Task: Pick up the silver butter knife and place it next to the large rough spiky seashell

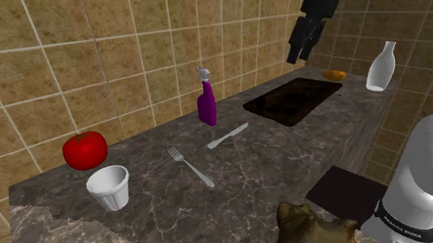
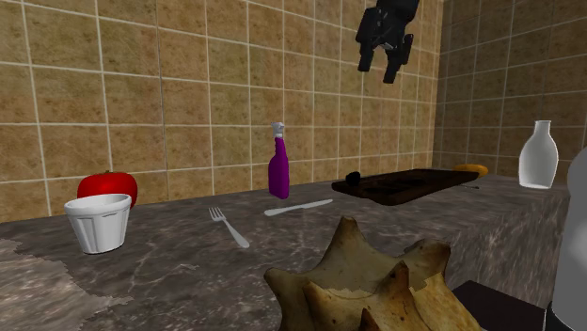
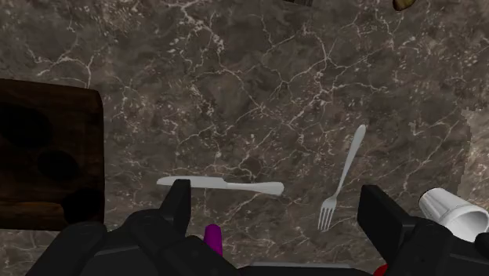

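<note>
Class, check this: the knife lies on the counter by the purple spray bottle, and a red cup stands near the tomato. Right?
No. The shoulder view shows the cup is white, not red. The knife does lie on the counter by the purple spray bottle, and the cup stands near the tomato.

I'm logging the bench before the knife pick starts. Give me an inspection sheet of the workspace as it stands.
Surface: dark veined marble counter.
Job's things: silver butter knife lying flat near the spray bottle; spiky seashell at the counter's near edge, apart from the knife.
Clutter: fork, purple spray bottle, tomato, white cup, dark brown tray, white bottle.
Gripper: gripper open, empty, high above the counter.
Cables: nothing seen.
Surroundings: tan tiled wall.
</note>
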